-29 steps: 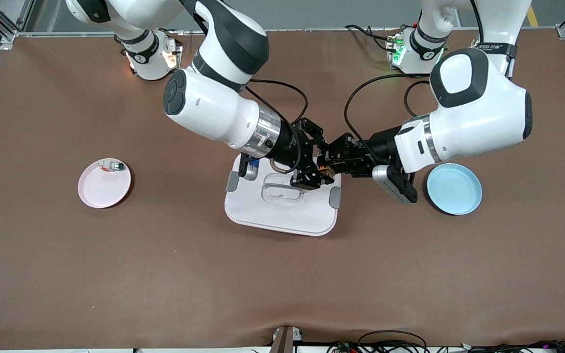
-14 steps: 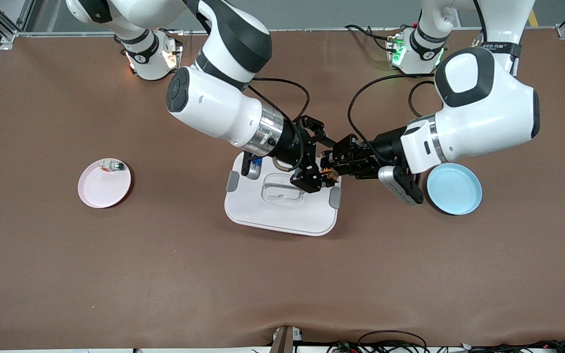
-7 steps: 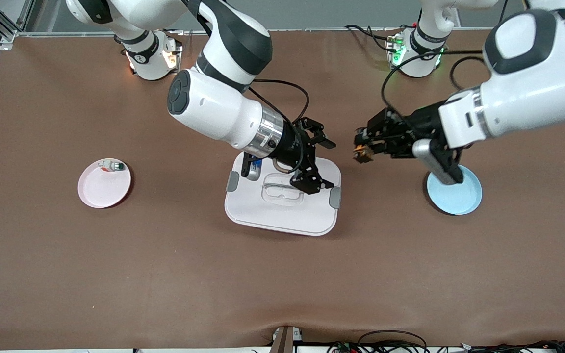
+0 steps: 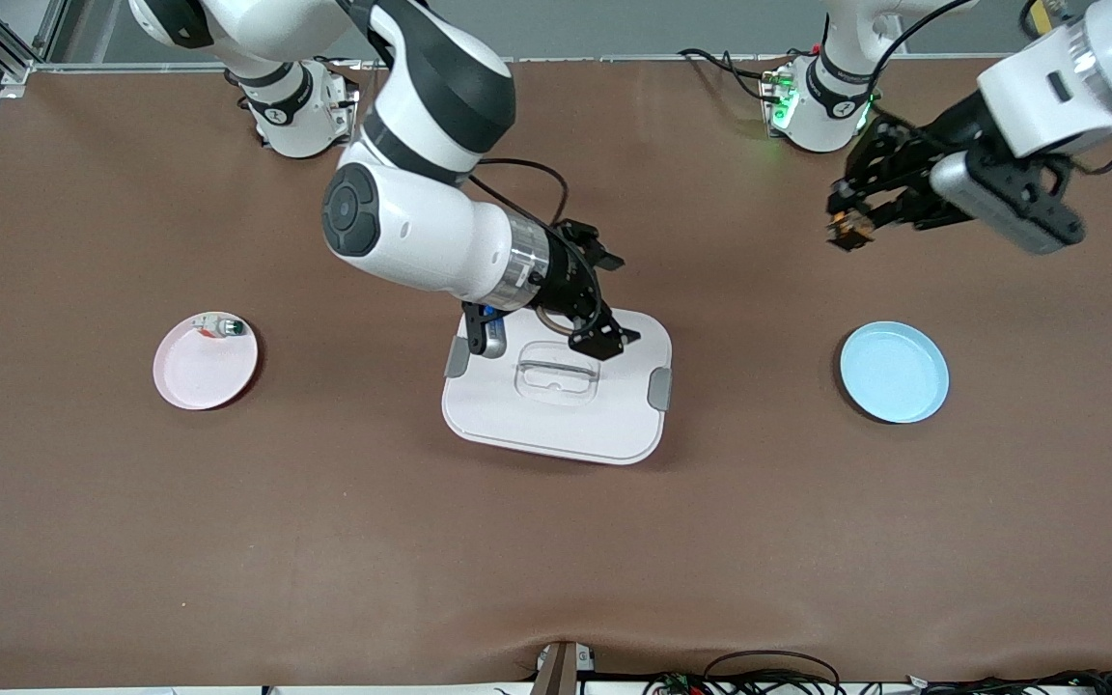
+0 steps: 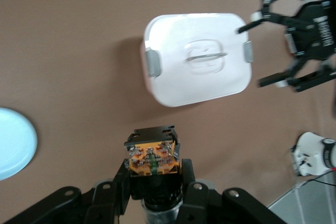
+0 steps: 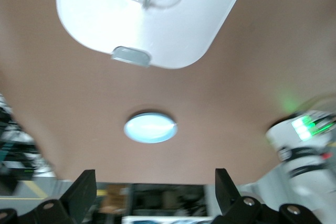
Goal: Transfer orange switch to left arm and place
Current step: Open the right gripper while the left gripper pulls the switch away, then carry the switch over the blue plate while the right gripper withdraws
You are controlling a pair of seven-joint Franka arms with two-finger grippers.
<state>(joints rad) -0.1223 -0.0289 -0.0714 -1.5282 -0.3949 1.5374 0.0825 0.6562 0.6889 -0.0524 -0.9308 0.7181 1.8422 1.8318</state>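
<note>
Brown table [image 4: 324, 541]; left gripper [image 4: 844, 232] grips orange switch [image 5: 153, 153] above it

Box [image 4: 556, 410] smooth white plastic, slightly glossy, clear lid handle. Table [image 4: 324, 541] matt brown mat, faintly wrinkled. Blue plate [image 4: 894, 373], pink plate [image 4: 204, 372] smooth plastic. Arms [image 4: 421, 232] glossy white shells, metal wrists.

white box [image 4: 556, 420], orange switch [image 5: 153, 156], pink plate [image 4: 199, 372], blue plate [image 4: 894, 376]

We're looking at two chunky white arms [image 4: 421, 232] wearing black joint bands, shiny silver wrist rings, black skeletal grippers [image 4: 604, 299] and looping black cables; one base is glowing green [image 4: 780, 106].
</note>
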